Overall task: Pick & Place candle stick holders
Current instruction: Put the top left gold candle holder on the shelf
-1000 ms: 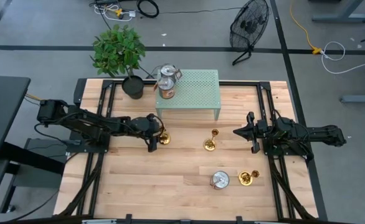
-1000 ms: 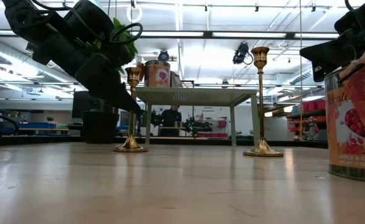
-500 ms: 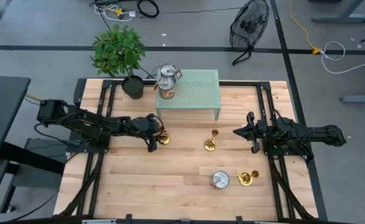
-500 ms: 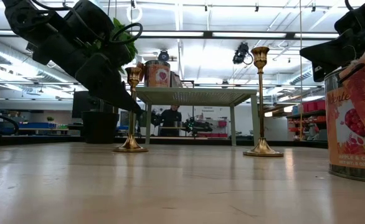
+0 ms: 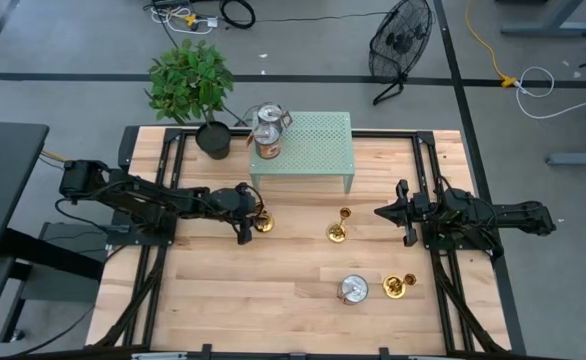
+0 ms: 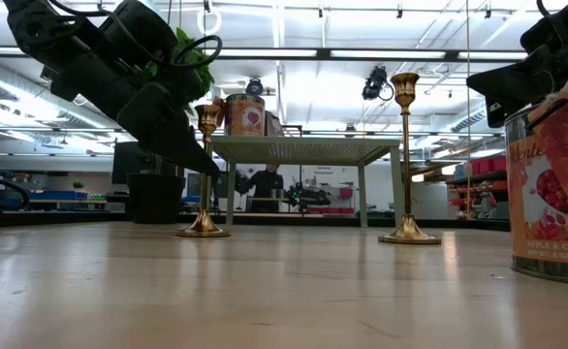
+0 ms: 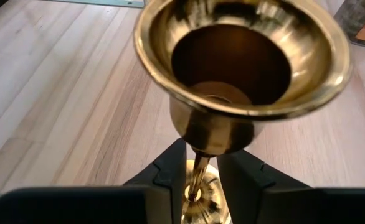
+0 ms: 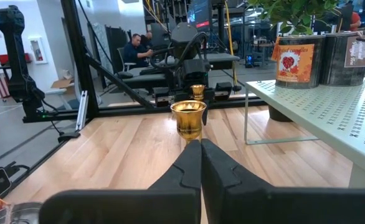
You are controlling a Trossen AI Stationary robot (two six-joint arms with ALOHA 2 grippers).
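Note:
Three gold candle stick holders stand upright on their round bases: one (image 5: 263, 222) in front of the green shelf, one (image 5: 339, 228) mid-table, one (image 5: 398, 287) at the near right. My left gripper (image 5: 250, 218) reaches from the table's left, slanting down. Its fingers (image 7: 170, 171) stand close on either side of the first holder's thin stem (image 7: 199, 171), below the cup (image 7: 238, 62), open by a narrow gap; a sliver of room shows on each side. My right gripper (image 5: 385, 213) waits shut at the right, level, pointing left at the middle holder (image 8: 189, 118).
A green perforated shelf (image 5: 318, 150) at the back carries two tins (image 5: 268, 130). A potted plant (image 5: 193, 85) stands at the back left. A silver-lidded tin (image 5: 352, 290) sits beside the near-right holder. Bare wood lies at the near left.

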